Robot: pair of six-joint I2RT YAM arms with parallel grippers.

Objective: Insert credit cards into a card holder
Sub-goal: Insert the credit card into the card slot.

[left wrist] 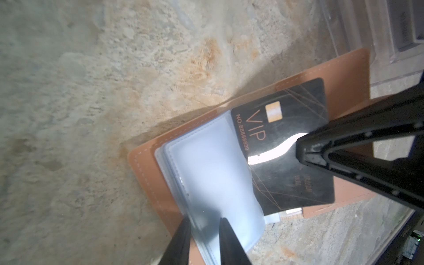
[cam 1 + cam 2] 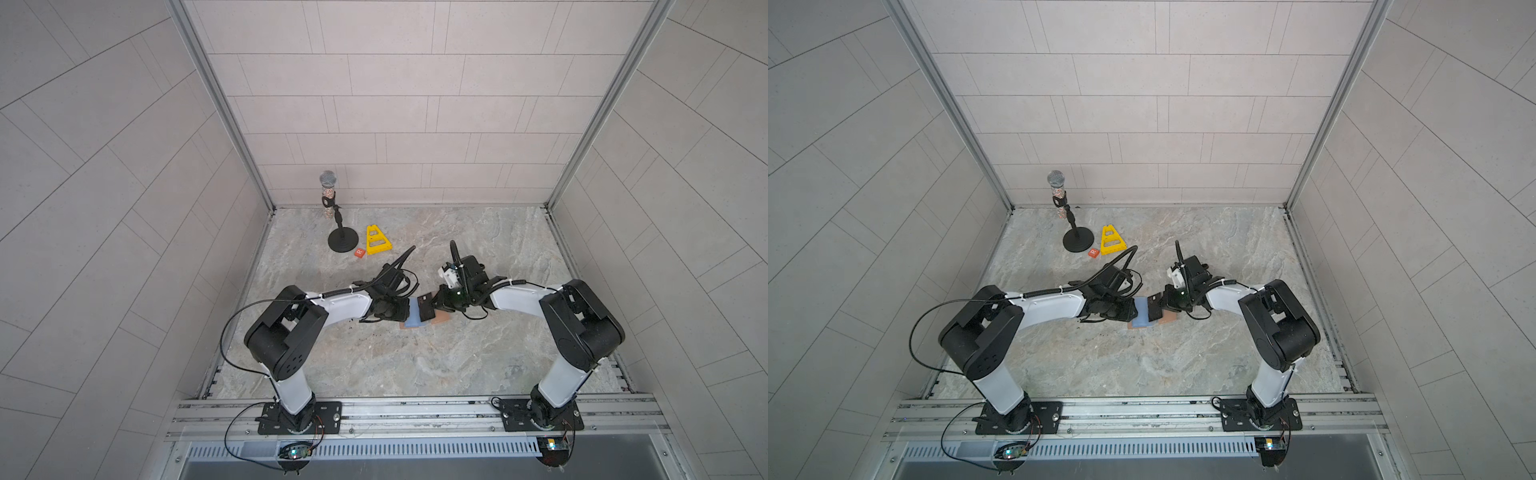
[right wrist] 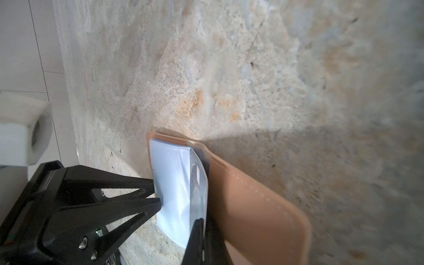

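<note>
The tan-pink card holder lies open on the marble table between my arms, with light blue plastic sleeves inside. My left gripper is shut on the sleeves at their outer edge, and they bulge upward. A black credit card marked VIP is tilted over the holder's other half, one edge at the sleeves. My right gripper is shut on this card, which shows edge-on in the right wrist view. Other credit cards are out of view.
A microphone on a round black stand is at the back left. Beside it lie a yellow triangular frame and a small orange tile. The table is bare just beyond the holder. Walls enclose three sides.
</note>
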